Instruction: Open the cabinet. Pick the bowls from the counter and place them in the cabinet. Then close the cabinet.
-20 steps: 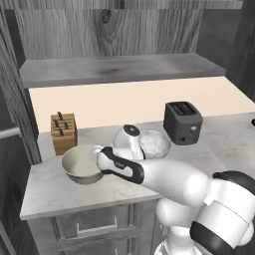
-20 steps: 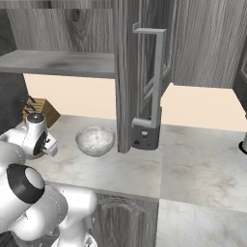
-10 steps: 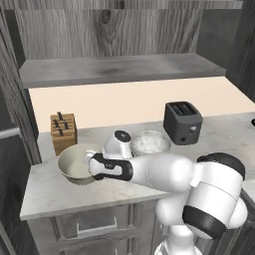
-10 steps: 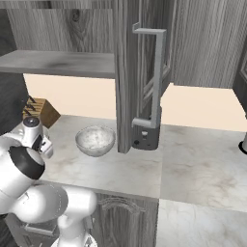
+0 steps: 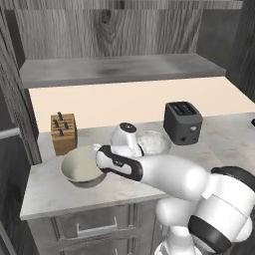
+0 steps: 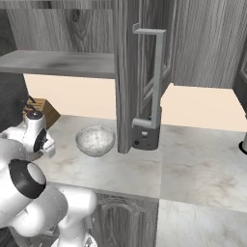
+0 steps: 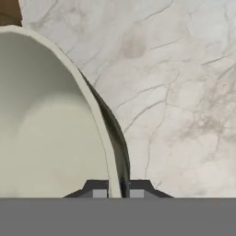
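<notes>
The beige-olive bowl (image 5: 81, 167) sits on the counter (image 5: 55, 191) at its left end, just in front of a wooden knife block (image 5: 63, 133). The gripper (image 7: 115, 190) is closed on the bowl's near rim — in the hand view one finger tip is seen inside the cream wall, the other outside, the thin rim pinched between them. In the left base view the hand is seen at the bowl's right edge, the arm reaching across from the right.

The marbled bowl (image 6: 95, 140) rests on the counter well clear of the gripper, to the right of the held bowl; a dark toaster (image 5: 183, 122) stands further right.

The cabinet (image 6: 53, 63) above is open — its grey shelf is exposed, and a door (image 6: 135, 72) with a long bar handle (image 6: 155, 77) is swung out toward the right base camera.
</notes>
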Available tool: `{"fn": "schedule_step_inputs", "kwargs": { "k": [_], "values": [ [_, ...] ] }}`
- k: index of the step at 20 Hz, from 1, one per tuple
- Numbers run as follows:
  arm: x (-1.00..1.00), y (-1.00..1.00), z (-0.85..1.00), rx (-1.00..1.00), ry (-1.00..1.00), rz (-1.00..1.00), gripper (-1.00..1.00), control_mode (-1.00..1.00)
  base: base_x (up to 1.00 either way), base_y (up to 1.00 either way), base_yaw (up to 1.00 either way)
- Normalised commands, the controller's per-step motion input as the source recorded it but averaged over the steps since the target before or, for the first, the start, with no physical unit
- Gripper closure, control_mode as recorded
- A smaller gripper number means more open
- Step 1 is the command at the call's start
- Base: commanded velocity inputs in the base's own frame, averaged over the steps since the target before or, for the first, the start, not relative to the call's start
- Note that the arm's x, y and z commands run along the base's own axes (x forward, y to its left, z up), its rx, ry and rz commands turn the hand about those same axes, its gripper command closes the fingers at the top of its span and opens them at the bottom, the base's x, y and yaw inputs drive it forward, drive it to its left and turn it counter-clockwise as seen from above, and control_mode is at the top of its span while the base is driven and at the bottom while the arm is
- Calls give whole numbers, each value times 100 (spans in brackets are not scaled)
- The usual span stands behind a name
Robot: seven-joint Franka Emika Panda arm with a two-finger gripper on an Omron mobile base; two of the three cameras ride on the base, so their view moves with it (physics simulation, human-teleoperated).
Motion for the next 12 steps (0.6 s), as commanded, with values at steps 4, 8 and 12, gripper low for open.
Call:
{"fn": "schedule_step_inputs", "kwargs": {
  "k": [4, 8, 12],
  "values": [
    [-95, -56, 68, 0, -7, -47, 100, -100, 0, 0, 0],
    [-60, -64, 48, 3, -1, -61, 100, -100, 0, 0, 0],
    [-56, -43, 42, 8, 0, -67, 100, -100, 0, 0, 0]
  ]
}}
